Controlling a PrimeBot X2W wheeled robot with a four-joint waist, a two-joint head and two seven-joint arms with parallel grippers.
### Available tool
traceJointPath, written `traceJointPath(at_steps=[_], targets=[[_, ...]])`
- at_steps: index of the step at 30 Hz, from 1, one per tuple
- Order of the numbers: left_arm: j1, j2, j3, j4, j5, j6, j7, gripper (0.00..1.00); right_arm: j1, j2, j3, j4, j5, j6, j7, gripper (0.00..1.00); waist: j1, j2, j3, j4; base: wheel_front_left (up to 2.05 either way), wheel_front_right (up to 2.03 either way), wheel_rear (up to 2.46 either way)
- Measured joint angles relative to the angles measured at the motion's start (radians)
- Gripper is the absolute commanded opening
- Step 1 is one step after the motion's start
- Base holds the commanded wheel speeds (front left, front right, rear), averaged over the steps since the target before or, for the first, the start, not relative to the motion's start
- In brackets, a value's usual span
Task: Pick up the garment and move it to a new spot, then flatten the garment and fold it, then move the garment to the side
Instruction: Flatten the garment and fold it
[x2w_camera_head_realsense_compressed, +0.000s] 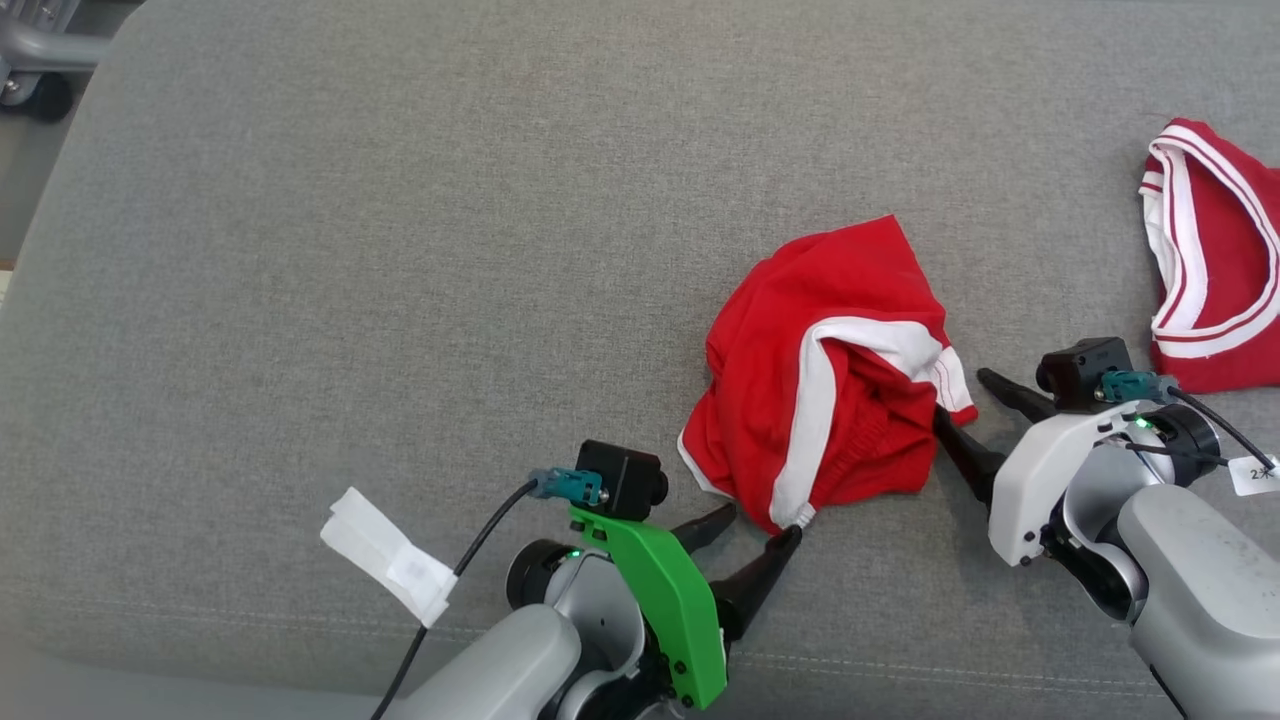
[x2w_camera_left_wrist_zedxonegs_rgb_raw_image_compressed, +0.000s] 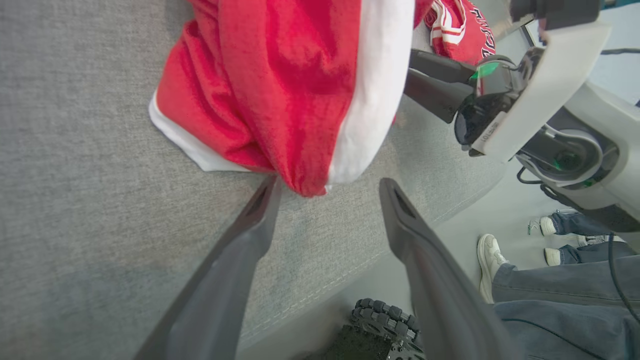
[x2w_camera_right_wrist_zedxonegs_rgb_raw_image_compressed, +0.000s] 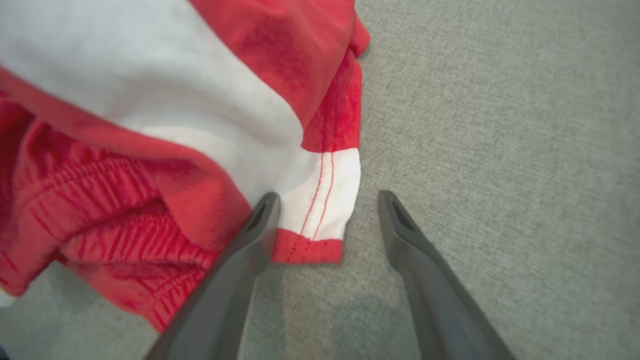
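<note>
Bunched on the grey cushion, red garment between both grippers. Wide open, left gripper at the near corner, right gripper by the white hem corner, nothing held. Better to push deeper over the cloth before closing, then lift evenly.

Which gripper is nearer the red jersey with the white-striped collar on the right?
Right. The right gripper sits just left of the red jersey with the white-striped collar; the left gripper is farther left, beyond the crumpled red-and-white shorts.
</note>
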Motion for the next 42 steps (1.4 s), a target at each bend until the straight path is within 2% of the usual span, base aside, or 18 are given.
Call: traceJointPath(at_steps=[6, 8, 9, 10, 13, 15, 21, 30, 42], targets=[[0.007, 0.001, -0.023, -0.040, 0.010, 0.018, 0.016, 1.00, -0.026, 0.007, 0.009, 0.015, 0.008, 0.008, 0.008, 1.00, 0.0000, 0.0000, 0.015, -0.016, 0.00, 0.00, 0.00], [0.008, 0.001, -0.027, -0.049, 0.010, 0.023, 0.021, 1.00, -0.035, 0.007, 0.009, 0.020, 0.008, 0.008, 0.008, 0.73, 0.0000, 0.0000, 0.019, -0.018, 0.00, 0.00, 0.00], [0.008, 0.001, -0.027, -0.056, 0.011, 0.026, 0.024, 1.00, -0.041, 0.007, 0.009, 0.022, 0.008, 0.008, 0.009, 0.51, 0.0000, 0.0000, 0.020, -0.018, 0.00, 0.00, 0.00], [0.009, 0.001, -0.027, -0.061, 0.012, 0.029, 0.025, 1.00, -0.046, 0.008, 0.009, 0.023, 0.009, 0.008, 0.009, 0.48, 0.0000, 0.0000, 0.022, -0.019, 0.00, 0.00, 0.00], [0.009, 0.001, -0.028, -0.071, 0.017, 0.032, 0.030, 1.00, -0.058, 0.009, 0.011, 0.029, 0.009, 0.009, 0.009, 0.29, 0.0000, 0.0000, 0.026, -0.019, 0.00, 0.00, 0.00], [0.011, 0.001, -0.028, -0.077, 0.017, 0.039, 0.034, 1.00, -0.063, 0.009, 0.012, 0.033, 0.009, 0.009, 0.008, 0.25, 0.0000, 0.0000, 0.028, -0.019, 0.00, 0.00, 0.00], [0.021, 0.002, -0.029, -0.092, 0.017, 0.049, 0.039, 1.00, -0.080, 0.012, 0.020, 0.044, 0.009, 0.009, 0.008, 0.29, 0.0000, 0.0000, 0.034, -0.019, 0.00, 0.00, 0.00], [0.026, 0.003, -0.057, -0.135, 0.058, 0.050, 0.068, 1.00, -0.108, 0.015, 0.029, 0.055, 0.009, 0.017, 0.007, 0.25, 0.0000, 0.0000, 0.048, -0.019, 0.00, 0.00, 0.00], [0.031, 0.003, 0.000, -0.078, 0.058, 0.066, 0.068, 1.00, -0.148, 0.027, 0.050, 0.068, 0.010, 0.018, -0.005, 0.26, 0.0000, 0.0000, 0.073, -0.046, 0.00, 0.00, 0.00]])
